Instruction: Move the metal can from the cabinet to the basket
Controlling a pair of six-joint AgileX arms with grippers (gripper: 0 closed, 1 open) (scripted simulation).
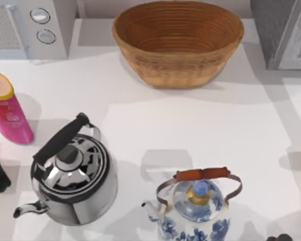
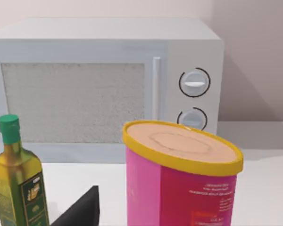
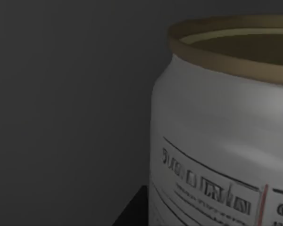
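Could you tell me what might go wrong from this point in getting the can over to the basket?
1. The metal can sits very close to the right wrist camera in dim surroundings, so a poor grip could tip it.
2. The blue-and-white kettle and the steel kettle stand in front of the basket; a low carry might clip one.
3. The basket has sloped walls, so a can dropped near the rim could topple.

The white table [image 1: 140, 125] is evenly and brightly lit from above — soft shadows are cast by the wicker basket [image 1: 178, 42] and both kettles. The metal can [image 3: 221, 136] is seen in dim, grey light — its lettering slightly blurred.
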